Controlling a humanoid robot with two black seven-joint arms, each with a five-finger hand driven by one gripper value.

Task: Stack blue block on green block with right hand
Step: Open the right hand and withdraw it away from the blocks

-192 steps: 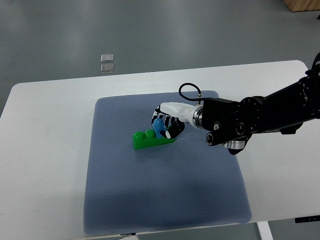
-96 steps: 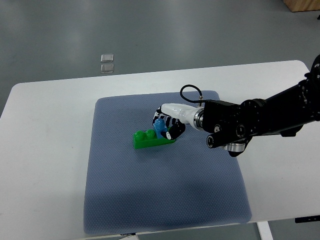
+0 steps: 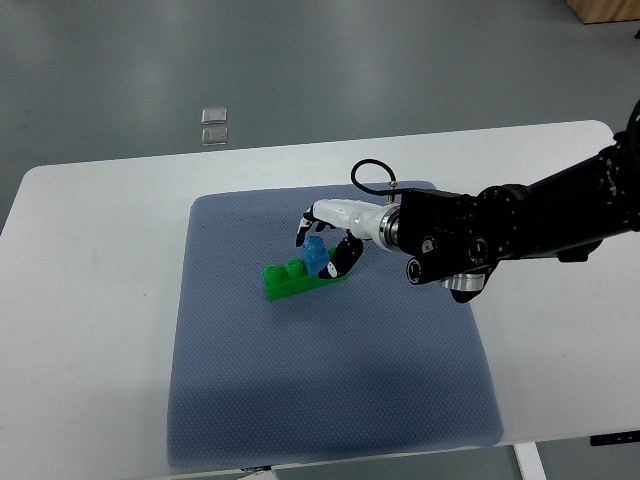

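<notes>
The green block (image 3: 285, 281) lies on the blue-grey mat (image 3: 330, 400), left of its middle. The blue block (image 3: 315, 256) stands on the green block's right part. My right hand (image 3: 322, 243) reaches in from the right and hovers at the blue block. Its fingers (image 3: 303, 229) are spread just behind and left of the block, and the thumb (image 3: 342, 259) sits to its right. The fingers look loosened off the block. The left arm is out of view.
The mat lies on a white table (image 3: 90, 330). My dark right forearm (image 3: 500, 235) stretches over the mat's right edge, with a black cable loop (image 3: 368, 176) at the wrist. Two small clear squares (image 3: 213, 125) lie on the floor beyond the table.
The fingers have lifted and spread away from the blue block, so more of it shows. The hand has shifted slightly up and left. The blue block stays on the green block.
</notes>
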